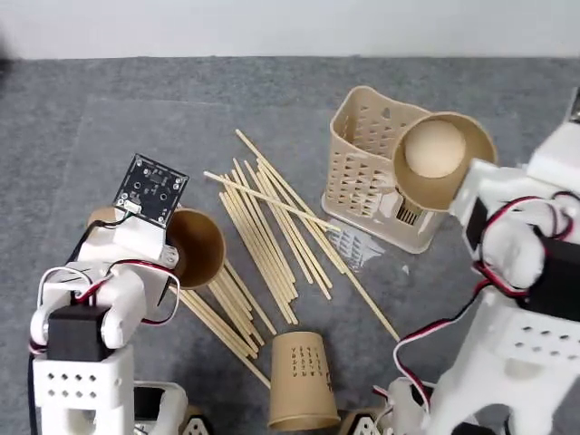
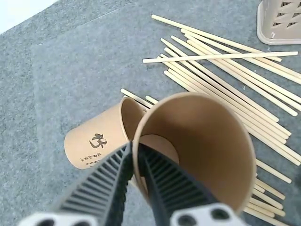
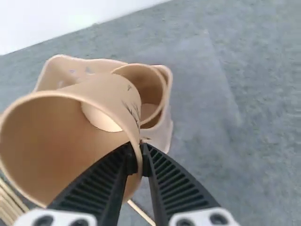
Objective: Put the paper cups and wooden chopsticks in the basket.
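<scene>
Starting at the bottom centre of the high view, a brown paper cup lies on its side on the grey felt surface, untouched. At lower left, the left tool is clenched on the rim of a second brown paper cup, one finger inside the wall and one outside. This cup is tilted with its mouth toward the pale wooden chopsticks. A third brown cup lying on its side rests just beside it, seemingly touching.

That thin pinch on a single paper wall is the risk here. The cup may swing or slip if the arm turns quickly, and a low carry could knock the lying cup or rake the chopsticks farther apart. The chopsticks lie fanned over the middle of the frame, one crossing the rest, so a later grasp may catch several or roll them.

At upper right, the right tool grips the wall of a fourth brown paper cup. It hangs tilted above the rim of the beige slotted plastic basket, where another cup already sits. Let go at this tilt, it may strike the rim or the seated cup and tumble out.
</scene>
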Controlling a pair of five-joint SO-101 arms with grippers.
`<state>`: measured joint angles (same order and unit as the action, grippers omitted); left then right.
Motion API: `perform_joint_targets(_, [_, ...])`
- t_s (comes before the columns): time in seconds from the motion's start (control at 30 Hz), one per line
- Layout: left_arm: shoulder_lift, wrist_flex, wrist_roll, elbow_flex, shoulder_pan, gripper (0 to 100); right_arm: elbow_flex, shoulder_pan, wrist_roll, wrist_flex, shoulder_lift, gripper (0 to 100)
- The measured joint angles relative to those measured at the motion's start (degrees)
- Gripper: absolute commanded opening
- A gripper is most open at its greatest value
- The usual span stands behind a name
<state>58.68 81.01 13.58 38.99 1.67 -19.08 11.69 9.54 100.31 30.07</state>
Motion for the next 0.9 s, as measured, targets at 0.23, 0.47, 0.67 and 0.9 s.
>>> perform_joint_targets(0.23, [0.0,-0.2,0.0,0.9,0.0,1,0.0,2.2,0.0,0.0,-5.1,1.4])
perform_joint_targets(0.47, [0.0,-0.2,0.0,1.1,0.0,1,0.0,2.0,0.0,-2.5,-8.0,7.1])
perform_joint_targets(0.67, [0.0,-0.2,0.0,1.1,0.0,1,0.0,-0.2,0.0,-10.5,-9.6,7.4])
perform_joint_targets(0.9, [0.0,-0.2,0.0,1.1,0.1,1,-0.3,-2.1,0.0,-16.5,-17.1,7.0])
